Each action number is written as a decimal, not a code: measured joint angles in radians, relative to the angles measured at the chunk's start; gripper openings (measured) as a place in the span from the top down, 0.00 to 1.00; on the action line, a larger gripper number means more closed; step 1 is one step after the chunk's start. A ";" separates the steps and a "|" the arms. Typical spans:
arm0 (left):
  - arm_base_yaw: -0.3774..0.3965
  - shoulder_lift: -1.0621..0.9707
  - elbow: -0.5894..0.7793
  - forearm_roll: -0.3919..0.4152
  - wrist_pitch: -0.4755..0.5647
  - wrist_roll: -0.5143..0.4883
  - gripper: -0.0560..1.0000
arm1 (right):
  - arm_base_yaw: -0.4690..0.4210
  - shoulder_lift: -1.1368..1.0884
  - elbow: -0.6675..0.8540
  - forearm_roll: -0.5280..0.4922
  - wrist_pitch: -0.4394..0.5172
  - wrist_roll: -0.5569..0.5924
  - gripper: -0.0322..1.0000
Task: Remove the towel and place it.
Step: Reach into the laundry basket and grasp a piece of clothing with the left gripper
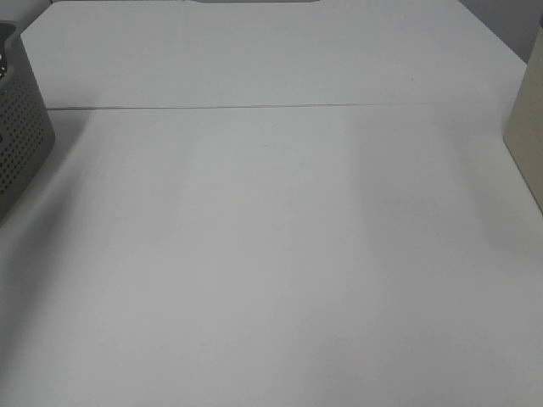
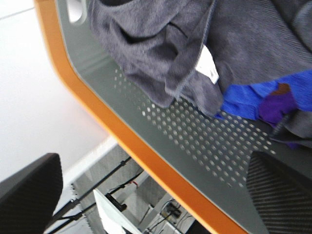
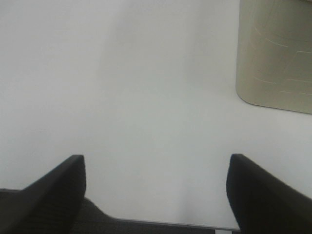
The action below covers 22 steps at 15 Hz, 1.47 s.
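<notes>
- Exterior high view: one white surface (image 1: 271, 254) with one thin seam (image 1: 271, 107) running across it. One grey perforated basket (image 1: 21, 140) stands at the left edge and one beige container (image 1: 528, 127) at the right edge, the two well apart. Neither gripper nor the towel shows here.
- Left wrist view: one dark charcoal towel (image 2: 156, 44) lies bunched inside the basket (image 2: 195, 141), against its perforated grey wall below the orange rim (image 2: 97, 112). One small white label (image 2: 207, 64) hangs at a fold of the towel. One blue cloth (image 2: 246, 100) with a purple patch lies just beside the towel and touches it. The left gripper (image 2: 153, 158) is released, its two fingers (image 2: 29, 195) spread wide and apart from the towel, one seen against the surface's edge and the other against the basket's inner wall.
- Right wrist view: the right gripper (image 3: 156, 158) is released too, its two fingers (image 3: 53, 190) wide apart above the bare surface (image 3: 146, 87). The one beige container (image 3: 275, 53) stands near, apart from the fingers.
</notes>
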 joint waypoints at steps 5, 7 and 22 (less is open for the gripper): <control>0.000 0.264 -0.159 0.051 -0.018 0.000 0.05 | 0.000 0.000 0.000 0.000 0.000 0.000 0.23; 0.010 0.308 -0.166 0.055 -0.023 0.019 0.06 | 0.000 0.000 0.000 0.000 0.000 0.000 0.23; 0.102 0.469 -0.167 0.043 -0.124 0.081 0.23 | 0.000 0.000 0.000 0.000 0.000 0.000 0.23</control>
